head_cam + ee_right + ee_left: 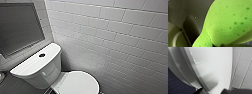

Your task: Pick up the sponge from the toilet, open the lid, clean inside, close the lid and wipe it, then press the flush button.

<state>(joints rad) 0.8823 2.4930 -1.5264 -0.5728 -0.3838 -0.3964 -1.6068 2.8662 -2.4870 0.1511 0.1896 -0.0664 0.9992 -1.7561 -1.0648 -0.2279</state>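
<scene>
1. Two grippers divide the work. The right gripper point(221, 45) is clamped on the sponge point(228, 22), whose pitted green face bulges close to that wrist, so the cleaning tool sits ready in that arm.
2. The left gripper point(211, 92) hangs close to the lid point(210, 68) with its dark tips spread wide and glossy white between them. It is probably placed to catch the rim for lifting; whether it touches cannot be told.
3. The lid lies flat and shut on the toilet point(37, 68), near and right of the tank, so the bowl is not yet reachable.
4. The flush button point(42, 55) sits in the middle of the tank top, far left by the tiled wall point(112, 37), likely kept for the last step.
</scene>
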